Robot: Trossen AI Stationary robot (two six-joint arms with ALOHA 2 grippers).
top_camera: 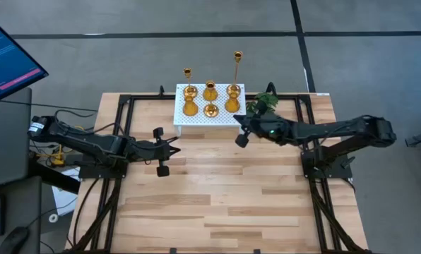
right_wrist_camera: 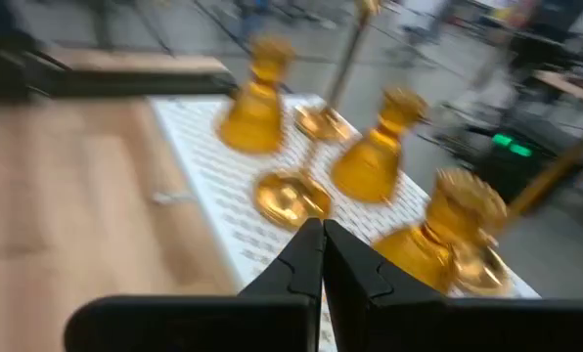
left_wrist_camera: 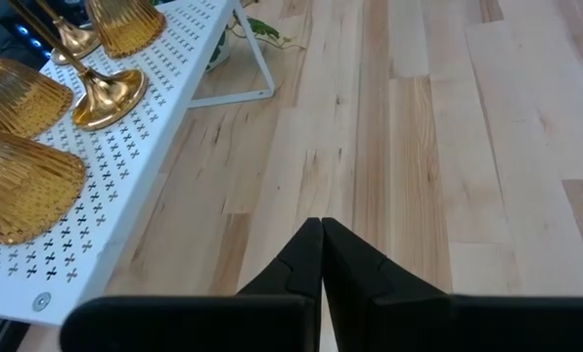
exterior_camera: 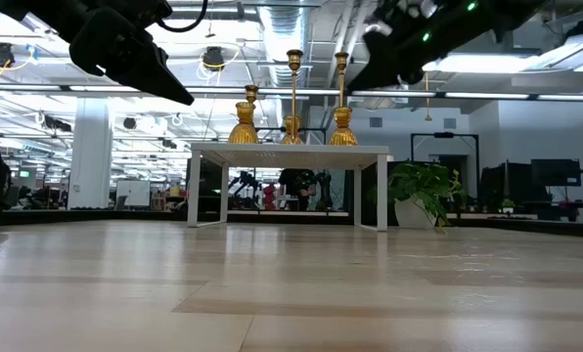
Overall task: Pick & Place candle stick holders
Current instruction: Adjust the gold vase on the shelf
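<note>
With fingers closed and empty, right gripper is held at 4 o'clock of the crowded holders; unopened, neighbours risk being toppled; left gripper, likewise shut on nothing, is parked.

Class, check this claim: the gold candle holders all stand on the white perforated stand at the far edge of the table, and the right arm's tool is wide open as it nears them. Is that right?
One thing is wrong: the right tool is shut, not open. The right wrist view shows its fingers pressed together. The rest stands: the candle holders are on the white stand at the far edge of the table.
</note>
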